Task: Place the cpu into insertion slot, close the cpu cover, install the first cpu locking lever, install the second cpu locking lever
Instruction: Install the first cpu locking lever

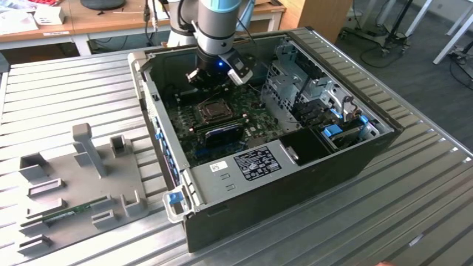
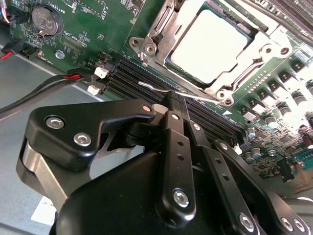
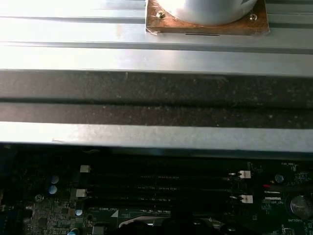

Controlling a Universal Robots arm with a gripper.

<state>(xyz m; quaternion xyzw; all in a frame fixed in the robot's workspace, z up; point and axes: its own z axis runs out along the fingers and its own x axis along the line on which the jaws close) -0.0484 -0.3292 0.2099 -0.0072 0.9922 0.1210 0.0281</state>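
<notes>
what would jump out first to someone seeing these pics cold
In the exterior view, an open computer case lies on a slatted metal table, and the arm's gripper hangs inside it above the green motherboard. In the second wrist view, the cpu shows pale grey through the window of the silvery cpu cover. The gripper's black tip sits right beside a thin wire lever.
</notes>
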